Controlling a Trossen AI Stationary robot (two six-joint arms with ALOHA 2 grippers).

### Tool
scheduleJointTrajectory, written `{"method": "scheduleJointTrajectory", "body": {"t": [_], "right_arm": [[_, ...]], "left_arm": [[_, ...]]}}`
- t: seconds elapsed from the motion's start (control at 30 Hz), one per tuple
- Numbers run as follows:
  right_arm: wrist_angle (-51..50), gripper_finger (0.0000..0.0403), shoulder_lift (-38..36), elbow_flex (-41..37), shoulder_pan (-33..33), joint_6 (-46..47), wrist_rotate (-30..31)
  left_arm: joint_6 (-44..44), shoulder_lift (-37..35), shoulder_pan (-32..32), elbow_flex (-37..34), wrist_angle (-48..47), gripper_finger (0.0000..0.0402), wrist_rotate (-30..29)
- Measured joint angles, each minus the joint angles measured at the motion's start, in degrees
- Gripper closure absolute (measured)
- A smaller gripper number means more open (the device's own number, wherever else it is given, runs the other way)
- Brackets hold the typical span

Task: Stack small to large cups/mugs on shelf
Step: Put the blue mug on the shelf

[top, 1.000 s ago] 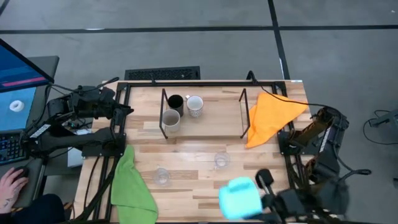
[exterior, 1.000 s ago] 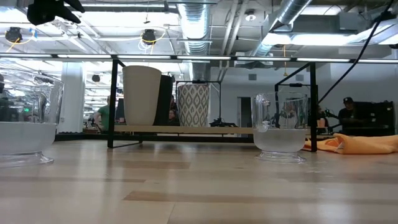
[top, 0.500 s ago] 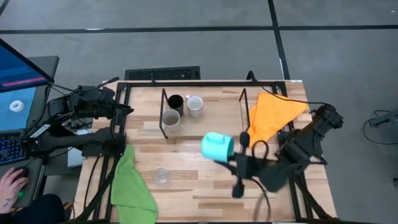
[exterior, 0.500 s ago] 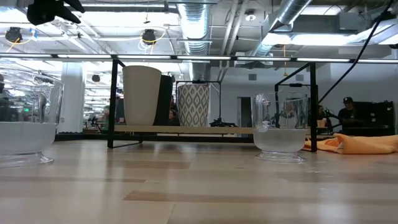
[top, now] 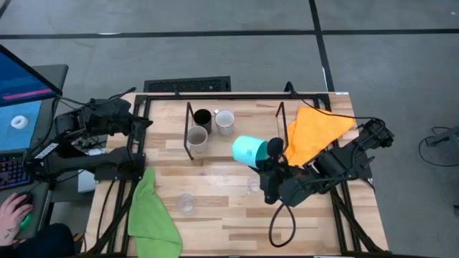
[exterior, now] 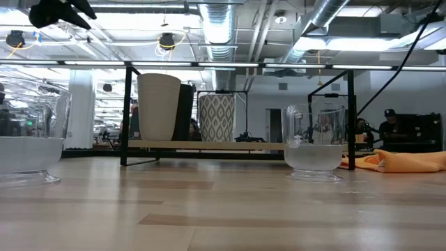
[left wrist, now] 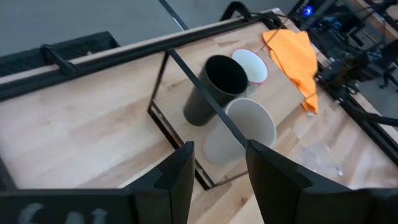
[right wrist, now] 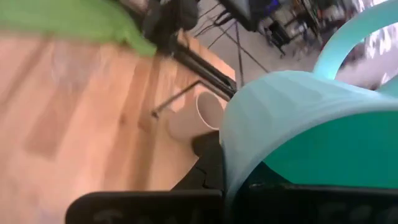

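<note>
- The right gripper (top: pixel 270 152) is staying clamped on the light blue mug (top: pixel 249 151), now carrying it high above the shelf (top: pixel 237 147) board's front edge, nearer than half a second ago.
- The left gripper (top: pixel 140 122), fingers apart, is waiting unmoved at the table's (top: pixel 215 215) left edge.
- Three mugs are sitting unchanged on the shelf.

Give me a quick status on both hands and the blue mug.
Right hand shut on light blue mug, carried above the shelf. Left hand open, parked at table's left edge. Three mugs already on shelf; glass cup on the table.
</note>
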Motion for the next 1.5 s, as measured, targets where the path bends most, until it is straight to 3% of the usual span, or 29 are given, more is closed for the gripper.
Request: {"method": "scheduleJointTrajectory", "body": {"t": [0.17, 0.33, 0.57, 0.73, 0.97, 1.13, 1.37, 1.5], "right_arm": [[-3.6, 0.039, 0.26, 0.0, 0.05, -14.01, -0.01], [-4.26, 0.0386, 0.46, -0.02, -0.41, -18.32, -0.02], [-4.16, 0.0391, 0.46, -0.02, -1.97, 1.61, -1.13], [0.47, 0.0391, 0.46, -0.02, -2.53, 17.06, -10.69], [12.9, 0.0391, 0.46, -0.01, -0.83, 12.66, -20.2], [9.57, 0.0391, 1.14, 0.01, -2.23, 14.44, -25.07], [5.15, 0.0391, 8.15, 0.09, -8.25, 14.77, -35.53], [1.54, 0.0391, 12.84, -0.06, -11.3, 15.76, -38.07]], "left_arm": [[0.01, 0.0, 0.0, 0.0, 0.02, 0.0266, -1.94], [0.01, 0.0, 0.0, 0.0, 0.04, 0.0266, -3.13], [0.01, 0.0, 0.0, 0.0, 0.04, 0.0266, -3.48], [0.3, 0.02, 0.0, 0.0, 0.04, 0.0266, -3.65], [0.56, 0.0, 0.01, 0.0, 0.04, 0.0266, -4.78], [0.86, 0.0, 0.02, 0.0, 0.02, 0.0266, -3.86], [0.88, 0.02, 0.0, 0.0, -0.66, 0.0266, -3.28], [0.91, 0.02, 0.01, 0.0, -2.54, 0.0266, -3.26]]}}
